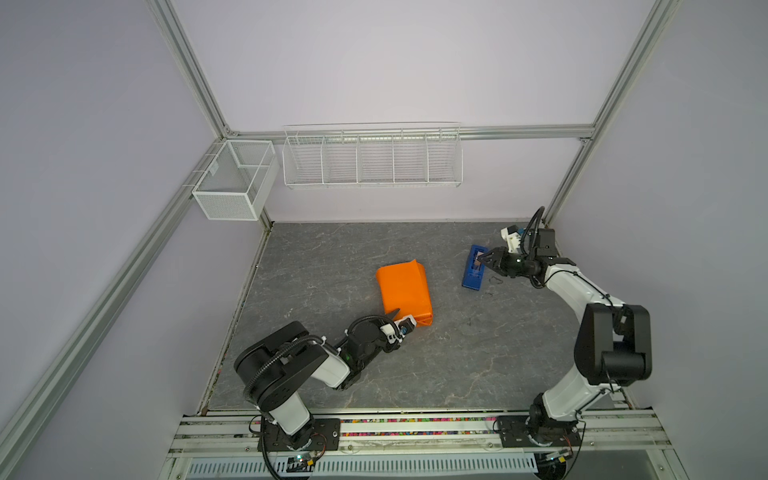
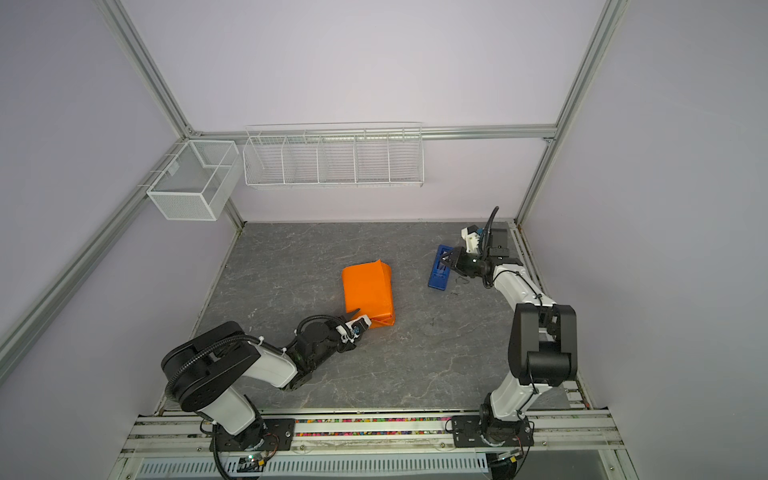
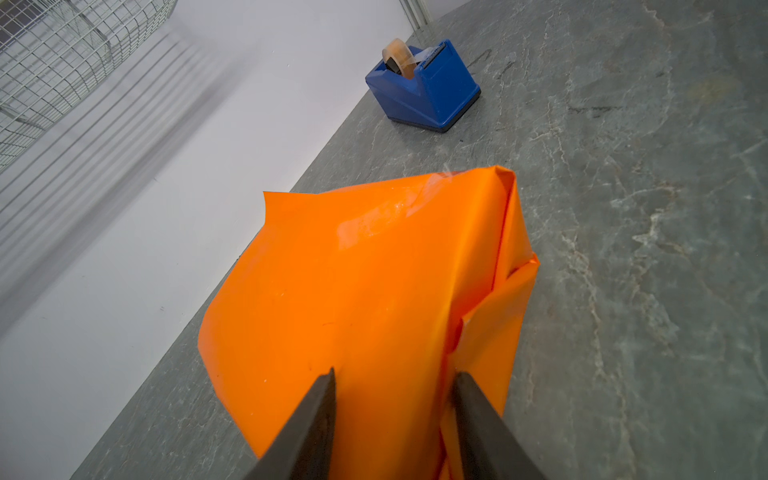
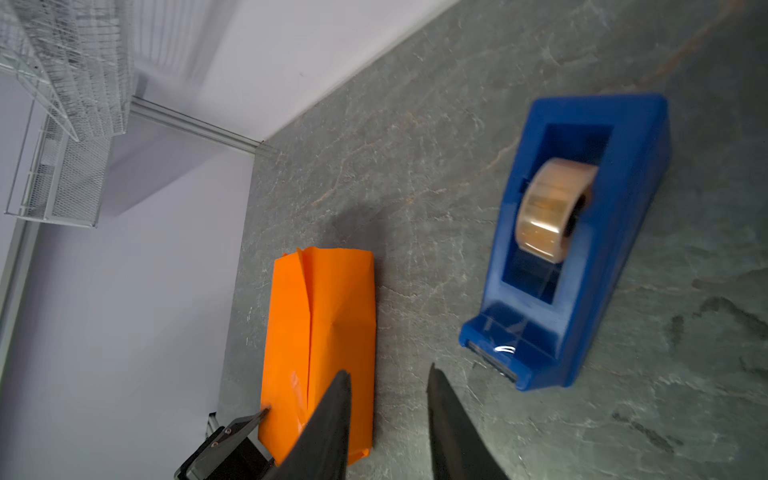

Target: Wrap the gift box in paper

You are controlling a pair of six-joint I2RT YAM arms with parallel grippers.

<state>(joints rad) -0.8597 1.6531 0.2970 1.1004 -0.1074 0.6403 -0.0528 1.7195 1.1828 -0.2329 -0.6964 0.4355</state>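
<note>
The orange paper (image 1: 403,291) (image 2: 368,291) lies folded into a long parcel in the middle of the table. The gift box is hidden under it. A strip of clear tape shines on its top (image 3: 374,220). My left gripper (image 1: 401,318) (image 2: 361,316) (image 3: 395,374) is at the parcel's near end, part open at the paper there. One finger lies on the top face and the other against the folded side. My right gripper (image 1: 480,262) (image 2: 446,258) (image 4: 388,370) hangs open and empty at the far right, by the blue tape dispenser (image 4: 602,291).
The tape dispenser (image 1: 473,274) (image 2: 438,276) (image 3: 432,95) stands on the grey table (image 1: 332,257), right of the parcel, with a clear roll in it. A white mesh box (image 1: 232,178) and a wire rack (image 1: 372,156) hang on the walls at the back.
</note>
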